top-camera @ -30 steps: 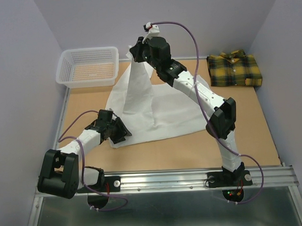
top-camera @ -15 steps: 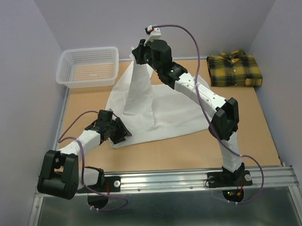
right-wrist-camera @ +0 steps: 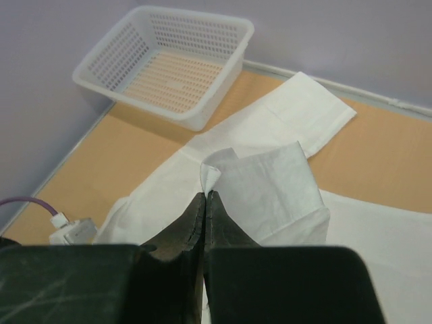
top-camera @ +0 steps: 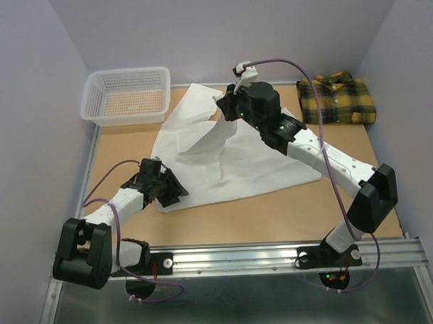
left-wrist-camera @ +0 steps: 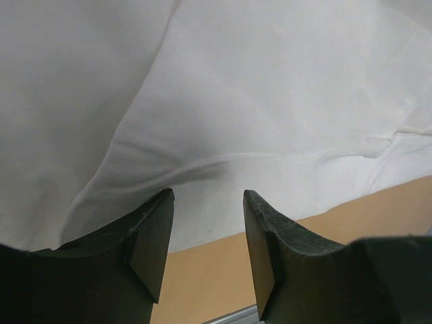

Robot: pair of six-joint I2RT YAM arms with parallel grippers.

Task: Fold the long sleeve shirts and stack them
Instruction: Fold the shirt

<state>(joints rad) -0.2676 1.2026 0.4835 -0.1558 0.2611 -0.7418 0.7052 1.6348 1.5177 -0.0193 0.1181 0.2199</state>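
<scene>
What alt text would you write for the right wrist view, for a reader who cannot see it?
The shut right gripper pinches a raised fold of the white shirt at the picture's centre. Beyond it a sleeve lies flat on the tan table, and a white mesh basket stands at the far left, near the wall.

Spread shirt (top-camera: 223,162) lies on the table (top-camera: 275,210), centre of frame. Basket (top-camera: 126,73) stands behind it, upper left. Folded shirt (top-camera: 337,99) lies upper right, well apart from the basket. My left jaws are at the spread shirt's lower-left corner, my right jaws above its far part.
</scene>
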